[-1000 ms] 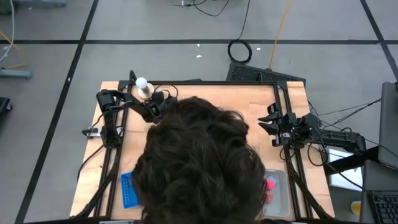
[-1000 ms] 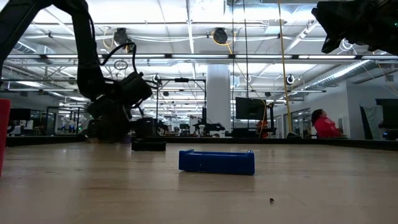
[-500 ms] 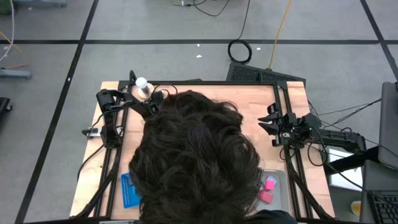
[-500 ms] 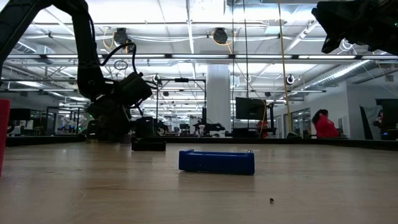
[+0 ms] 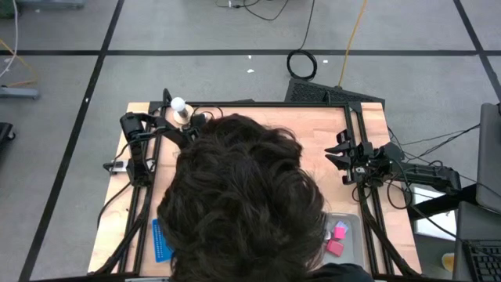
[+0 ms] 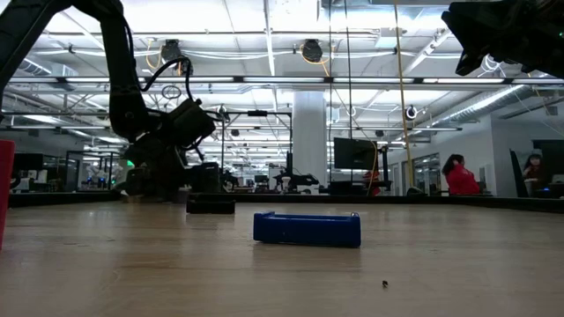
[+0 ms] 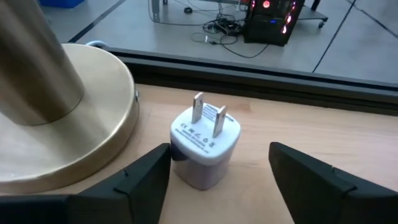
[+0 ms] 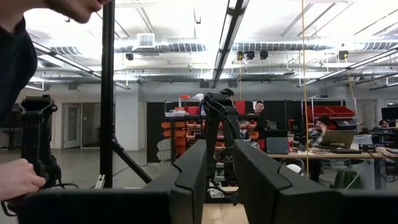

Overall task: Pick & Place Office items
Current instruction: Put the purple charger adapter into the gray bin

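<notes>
A white plug adapter (image 7: 205,146) stands on the wood table with its two prongs pointing up, beside the round brass base (image 7: 62,124) of the white ball (image 5: 178,103). My left gripper (image 7: 219,155) is open at the table's far left, one finger on each side of the adapter. In the high view a person's head hides part of it. My right gripper (image 5: 333,153) is slightly open and held high at the table's right, holding nothing. Pink and red pieces (image 5: 338,235) lie in the pale bin. A black piece (image 6: 211,204) rests flat on the table. My left gripper has one finger (image 7: 149,177) close against the adapter's lower side (image 7: 180,158); I cannot tell whether it touches. The other finger stands well clear. The fingers come in slanting down, near level. The adapter stands on the table.
A person's head (image 5: 239,204) leans over the table's middle and hides most of it from above. A blue tray (image 6: 307,228) lies near the front left, and a red object (image 6: 4,189) shows at the low view's left edge. Black frame rails (image 5: 141,157) run along both sides.
The person's head has shifted a little toward the table's left and far side, and in the high view it covers part of my left gripper. Both arms have kept their places.
</notes>
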Controlling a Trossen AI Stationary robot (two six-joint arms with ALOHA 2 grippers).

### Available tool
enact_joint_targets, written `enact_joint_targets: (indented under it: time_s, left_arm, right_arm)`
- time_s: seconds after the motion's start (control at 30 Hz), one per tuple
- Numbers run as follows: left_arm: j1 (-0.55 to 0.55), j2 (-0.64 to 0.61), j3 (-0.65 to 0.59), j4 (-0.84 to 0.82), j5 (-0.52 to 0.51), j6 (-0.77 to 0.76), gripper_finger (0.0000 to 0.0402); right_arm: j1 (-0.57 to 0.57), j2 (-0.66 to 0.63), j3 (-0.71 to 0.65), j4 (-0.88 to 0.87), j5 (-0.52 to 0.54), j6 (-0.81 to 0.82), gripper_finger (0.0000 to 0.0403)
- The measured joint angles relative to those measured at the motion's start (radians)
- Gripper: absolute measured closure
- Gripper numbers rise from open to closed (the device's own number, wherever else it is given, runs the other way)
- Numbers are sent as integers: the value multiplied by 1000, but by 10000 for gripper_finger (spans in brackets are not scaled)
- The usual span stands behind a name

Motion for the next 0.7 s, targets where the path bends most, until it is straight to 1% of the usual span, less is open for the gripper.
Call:
enact_joint_targets:
  time_s: [0.1,0.43,0.7]
  left_arm:
    - [0,0,0,1,13,5,147]
    - [0,0,0,2,27,6,167]
    - [-5,0,0,2,67,12,206]
  right_arm:
    - [0,0,0,0,0,0,330]
    - [0,0,0,0,0,0,330]
    - [0,0,0,0,0,0,330]
